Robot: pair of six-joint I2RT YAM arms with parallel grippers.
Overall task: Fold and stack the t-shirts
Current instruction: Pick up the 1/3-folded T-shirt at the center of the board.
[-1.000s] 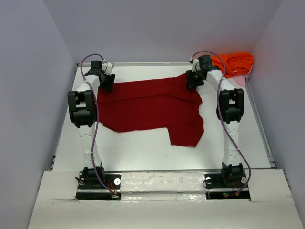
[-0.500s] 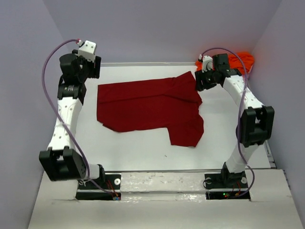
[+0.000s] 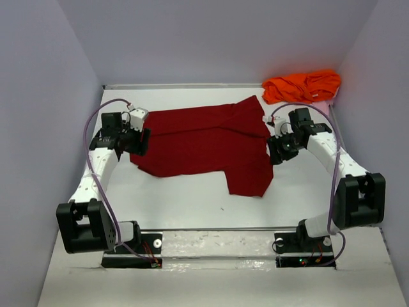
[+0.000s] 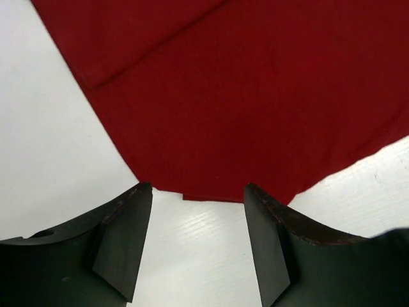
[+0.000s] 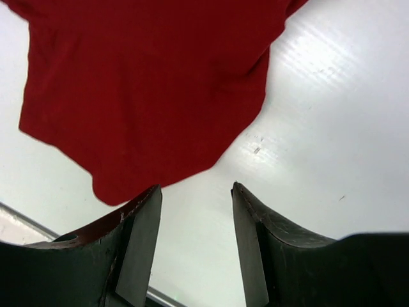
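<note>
Overhead; wrist views close, seemingly downward

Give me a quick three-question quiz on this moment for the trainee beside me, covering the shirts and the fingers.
1. Short answer: what do the left fingers and the right fingers hold?
2. Pick one: the orange t-shirt lies A) bunched at the far right corner of the table; B) under the red shirt; C) at the near left corner.
3. True or false: the red t-shirt lies on the table between the two arms.
Key: 1. Nothing; both pairs stand open, near the red t-shirt's edges. 2. A. 3. True.
</note>
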